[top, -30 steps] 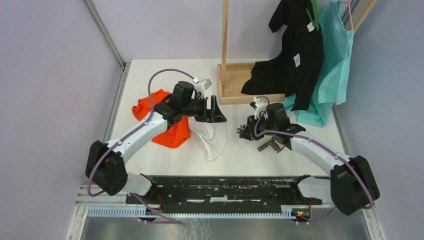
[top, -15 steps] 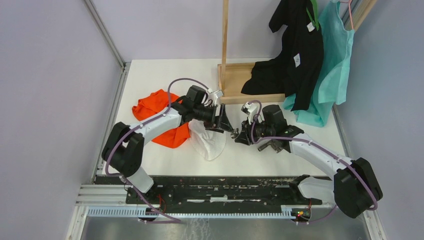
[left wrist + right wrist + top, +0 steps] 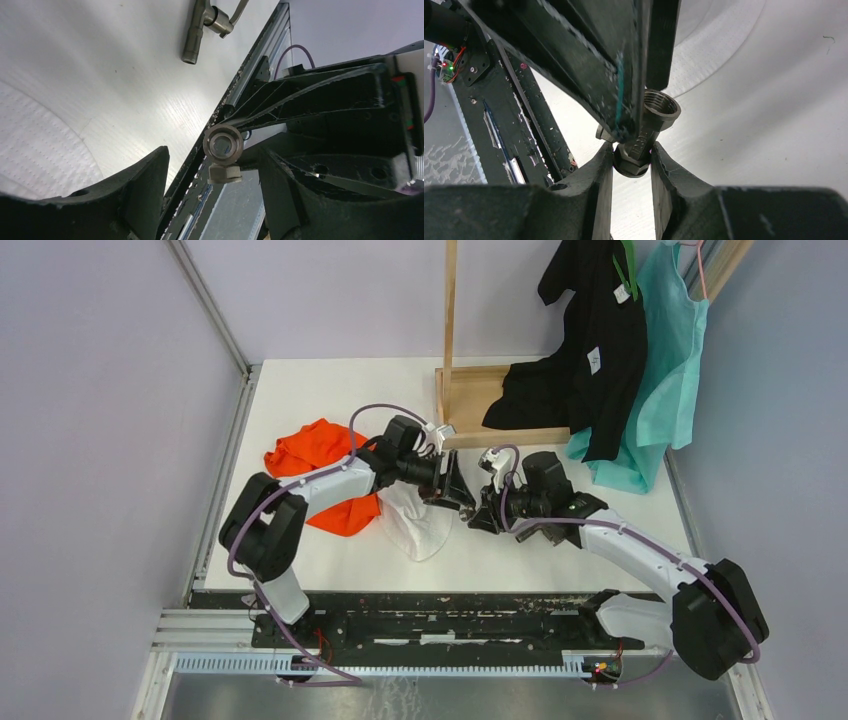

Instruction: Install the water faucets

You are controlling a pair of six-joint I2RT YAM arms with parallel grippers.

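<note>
My right gripper (image 3: 631, 165) is shut on a grey metal valve body (image 3: 644, 142), whose threaded open end (image 3: 661, 107) points up and away. In the top view the right gripper (image 3: 487, 512) sits mid-table, tip to tip with my left gripper (image 3: 458, 492). My left gripper (image 3: 212, 195) is open, and the held valve body (image 3: 223, 149) shows end-on between its fingertips, untouched. One left finger (image 3: 614, 65) crosses close in front of the valve body in the right wrist view. A second faucet part with a thin bent spout (image 3: 205, 22) lies loose on the table.
A white cloth (image 3: 420, 525) and an orange cloth (image 3: 310, 455) lie under and left of the left arm. A wooden stand base (image 3: 480, 405) with an upright post is behind. Black (image 3: 590, 340) and teal (image 3: 660, 370) garments hang at back right. A black rail (image 3: 430, 605) runs along the near edge.
My left arm has swung right and its open gripper has come up to the right gripper. The right gripper has shifted slightly left with the valve body still held.
</note>
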